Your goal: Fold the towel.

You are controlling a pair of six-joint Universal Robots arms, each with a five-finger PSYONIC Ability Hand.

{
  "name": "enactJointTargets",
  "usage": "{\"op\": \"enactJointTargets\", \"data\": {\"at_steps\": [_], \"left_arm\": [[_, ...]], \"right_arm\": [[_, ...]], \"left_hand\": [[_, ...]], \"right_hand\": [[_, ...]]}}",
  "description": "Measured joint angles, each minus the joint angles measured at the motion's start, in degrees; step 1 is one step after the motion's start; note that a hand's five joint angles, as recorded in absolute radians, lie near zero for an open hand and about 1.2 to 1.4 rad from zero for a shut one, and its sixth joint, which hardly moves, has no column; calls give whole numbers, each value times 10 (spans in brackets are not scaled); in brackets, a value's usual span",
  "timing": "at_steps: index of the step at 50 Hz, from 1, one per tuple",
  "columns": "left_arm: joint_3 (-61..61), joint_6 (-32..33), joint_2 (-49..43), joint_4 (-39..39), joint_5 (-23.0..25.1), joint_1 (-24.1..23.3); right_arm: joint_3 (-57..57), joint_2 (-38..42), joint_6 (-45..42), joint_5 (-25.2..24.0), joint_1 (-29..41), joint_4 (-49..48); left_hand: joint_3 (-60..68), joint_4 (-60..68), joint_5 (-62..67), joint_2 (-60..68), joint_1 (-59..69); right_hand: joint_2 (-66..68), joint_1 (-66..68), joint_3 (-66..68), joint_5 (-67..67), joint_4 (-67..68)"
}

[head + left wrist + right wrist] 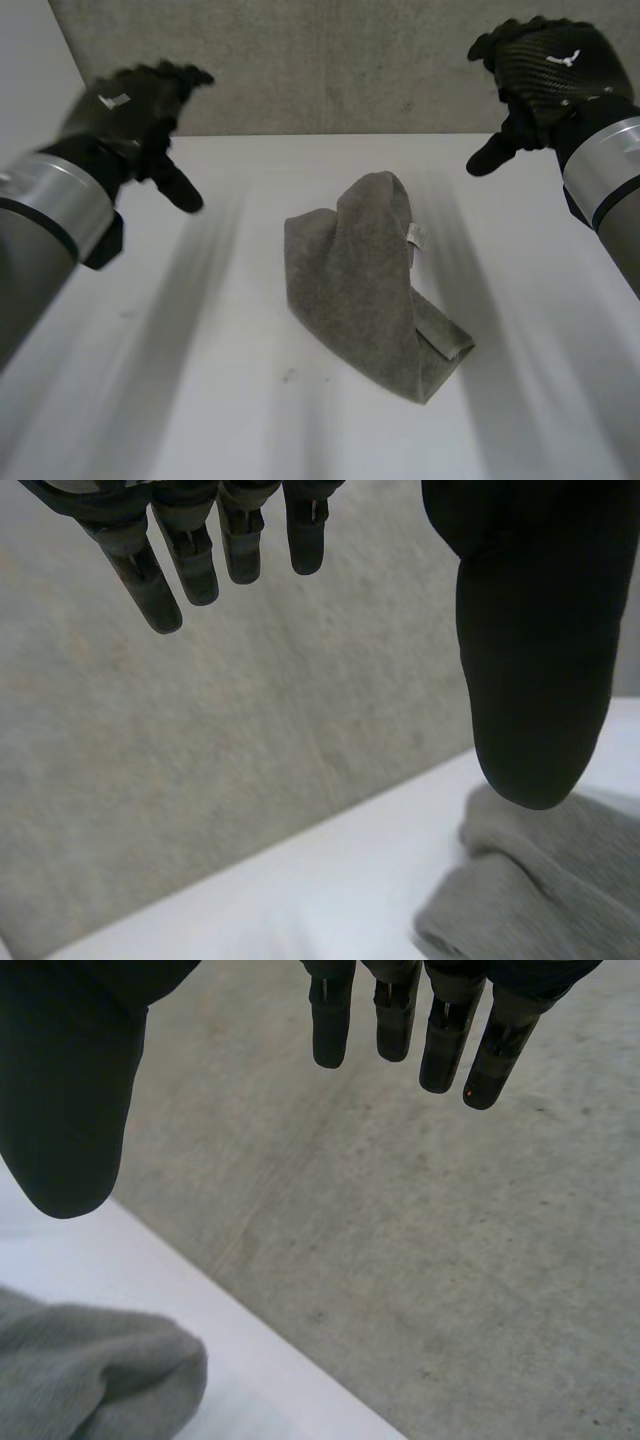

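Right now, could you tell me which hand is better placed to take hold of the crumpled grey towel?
Probably the right hand: open, it hangs nearer the crumpled grey towel than the open left hand.

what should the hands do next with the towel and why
Probably lower the left hand and right hand to the towel to spread it flat first: it lies bunched on the table, and both hands hover open either side of it, holding nothing.

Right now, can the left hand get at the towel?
Probably yes. The left hand hovers open, off to one side of the crumpled towel, with only white table between them; nothing blocks a reach down and inward.
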Motion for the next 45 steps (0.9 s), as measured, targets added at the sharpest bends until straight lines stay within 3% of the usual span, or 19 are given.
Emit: {"op": "enactJointTargets", "data": {"at_steps": [10,14,19,25,34,35,37,39,45], "left_arm": [[-13,10,-109,48,19,-38],[-11,33,-153,66,40,-43],[-3,115,-237,111,89,-43],[0,174,-282,160,102,-40],[-11,190,-288,184,97,-29],[-15,189,-285,184,96,-27],[-20,188,-281,183,96,-25],[-27,187,-274,182,95,-22],[-34,186,-267,182,95,-17]], "right_arm": [[-4,59,-42,-20,1,93],[9,95,-3,-22,1,107],[40,179,125,-26,2,50],[42,245,196,-31,7,-3],[-31,367,282,-34,15,-44],[-46,382,297,-35,16,-44],[-57,392,309,-36,16,-44],[-68,396,324,-36,17,-45],[-66,373,331,-35,16,-53]], "left_hand": [[3,3,0,3,5],[3,3,0,3,5],[1,1,0,1,3],[1,0,0,0,3],[0,0,0,0,3],[0,0,0,0,3],[0,0,0,0,3],[0,0,0,0,3],[0,0,0,0,3]], "right_hand": [[0,0,0,0,0],[0,0,0,0,0],[0,0,0,0,0],[0,0,0,0,0],[4,5,4,3,3],[126,138,135,125,129],[194,196,193,177,185],[450,416,455,410,438],[529,445,538,481,532]]}}
